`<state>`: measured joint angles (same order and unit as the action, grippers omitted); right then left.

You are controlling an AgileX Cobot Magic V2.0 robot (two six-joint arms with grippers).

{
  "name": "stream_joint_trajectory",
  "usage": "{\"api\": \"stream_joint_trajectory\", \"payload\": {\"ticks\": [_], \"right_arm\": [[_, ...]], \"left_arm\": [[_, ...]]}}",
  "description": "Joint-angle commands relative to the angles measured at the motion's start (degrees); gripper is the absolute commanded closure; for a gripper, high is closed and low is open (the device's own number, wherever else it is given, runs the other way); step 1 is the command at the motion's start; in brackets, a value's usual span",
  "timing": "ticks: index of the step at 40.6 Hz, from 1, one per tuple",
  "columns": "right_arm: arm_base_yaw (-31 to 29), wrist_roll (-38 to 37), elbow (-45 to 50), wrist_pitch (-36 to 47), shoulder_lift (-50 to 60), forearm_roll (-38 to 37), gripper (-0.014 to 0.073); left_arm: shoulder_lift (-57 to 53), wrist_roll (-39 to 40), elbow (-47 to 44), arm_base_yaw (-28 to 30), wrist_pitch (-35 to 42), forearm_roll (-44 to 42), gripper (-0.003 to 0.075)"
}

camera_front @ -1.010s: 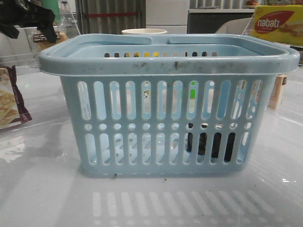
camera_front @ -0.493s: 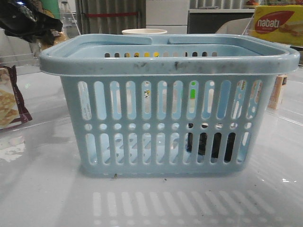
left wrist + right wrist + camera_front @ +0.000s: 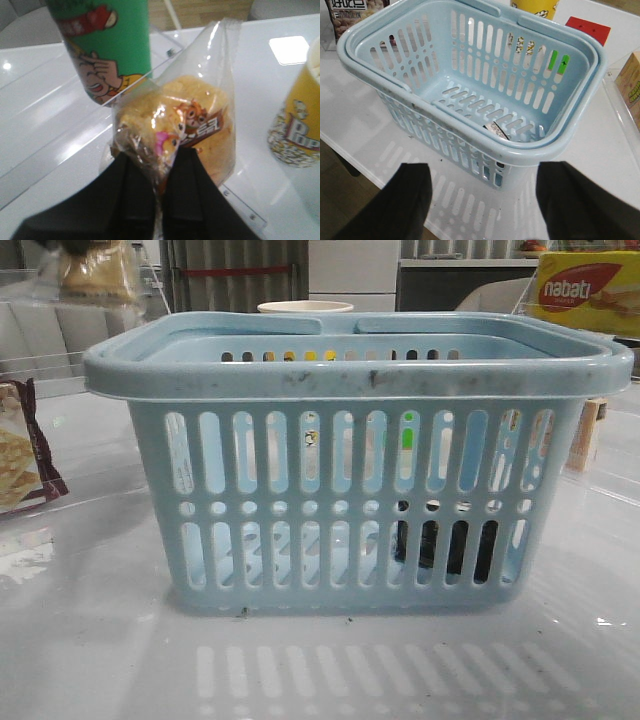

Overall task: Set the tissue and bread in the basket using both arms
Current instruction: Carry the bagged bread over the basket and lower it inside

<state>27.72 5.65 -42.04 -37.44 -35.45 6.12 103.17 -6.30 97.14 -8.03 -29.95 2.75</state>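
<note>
The pale blue basket stands mid-table, and the right wrist view shows it from above. The tissue is a dark block behind the slots at the basket's right front bottom; in the right wrist view it lies inside by the near wall. My left gripper is shut on the clear wrapper of the bread, a golden bun with a brown label. The bread hangs blurred at the far upper left of the front view, outside the basket. My right gripper is open and empty, above the table in front of the basket.
A green canister and a yellow popcorn cup stand close to the bread. A cracker packet lies at the left, a tan carton at the right and a yellow nabati box behind. A cup rim shows behind the basket.
The left gripper has risen out of the top of the front view, lifting the bread higher at the upper left. The basket and tissue have not moved.
</note>
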Motion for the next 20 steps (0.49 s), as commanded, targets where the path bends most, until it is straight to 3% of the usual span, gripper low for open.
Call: {"api": "stream_joint_trajectory", "payload": {"ticks": [1,10,20], "right_arm": [[0.06,0.56,-1.61,4.36,0.05,0.52,0.0043],[0.06,0.56,-1.61,4.36,0.05,0.52,0.0043],[0.06,0.56,-1.61,4.36,0.05,0.52,0.0043]], "left_arm": [[-8.78,-0.12,2.14,-2.23,-0.63,0.33,0.0630],[-16.55,-7.58,1.54,-11.39,-6.51,0.33,0.0630],[-17.12,-9.00,-3.14,-22.38,-9.63,0.33,0.0630]]}}
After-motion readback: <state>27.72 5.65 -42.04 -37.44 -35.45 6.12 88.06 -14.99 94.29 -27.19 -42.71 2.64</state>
